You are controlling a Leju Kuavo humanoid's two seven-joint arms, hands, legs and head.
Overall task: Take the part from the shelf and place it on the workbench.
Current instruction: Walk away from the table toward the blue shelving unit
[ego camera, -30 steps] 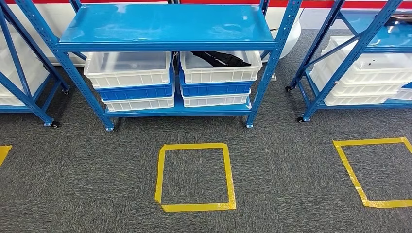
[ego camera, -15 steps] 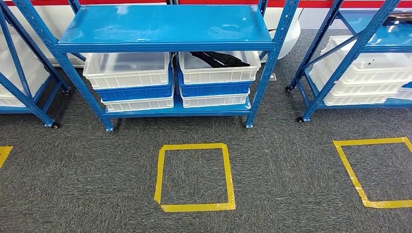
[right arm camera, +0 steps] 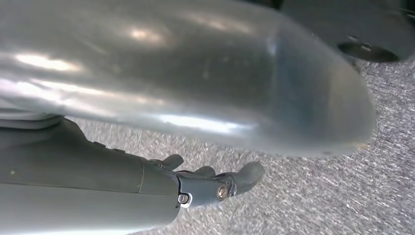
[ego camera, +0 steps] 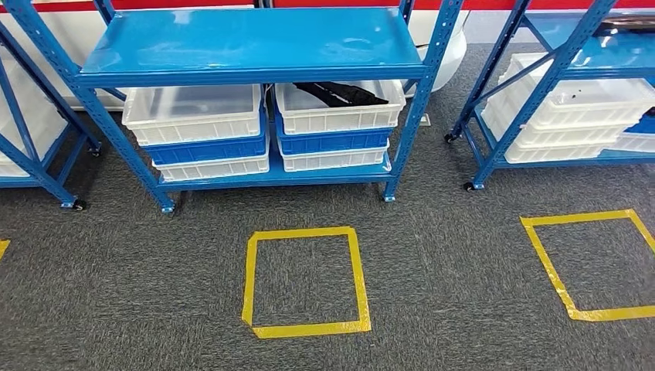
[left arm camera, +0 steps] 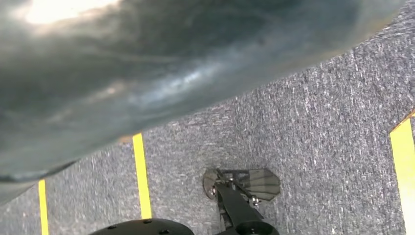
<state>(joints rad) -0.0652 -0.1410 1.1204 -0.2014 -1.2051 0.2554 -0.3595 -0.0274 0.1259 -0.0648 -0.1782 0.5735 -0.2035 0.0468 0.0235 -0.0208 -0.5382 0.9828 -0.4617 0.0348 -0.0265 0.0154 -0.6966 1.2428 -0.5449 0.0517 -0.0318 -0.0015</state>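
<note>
Two yellow tape squares [ego camera: 306, 282] on grey carpet [ego camera: 432, 263] before blue shelves [ego camera: 247, 42]; right robot hand [right arm camera: 215, 183] loosely spread, empty.

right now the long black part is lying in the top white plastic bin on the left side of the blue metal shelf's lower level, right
Not quite. The long black part lies in the top white plastic bin on the right side of the blue metal shelf's lower level; the left top bin looks empty. The head view shows this.

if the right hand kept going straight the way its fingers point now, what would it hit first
Probably the grey carpet floor. In the right wrist view the right hand hangs with its dark fingers stretched out over bare carpet, holding nothing, and nothing else lies ahead of them. How far off the carpet is remains unclear.
</note>
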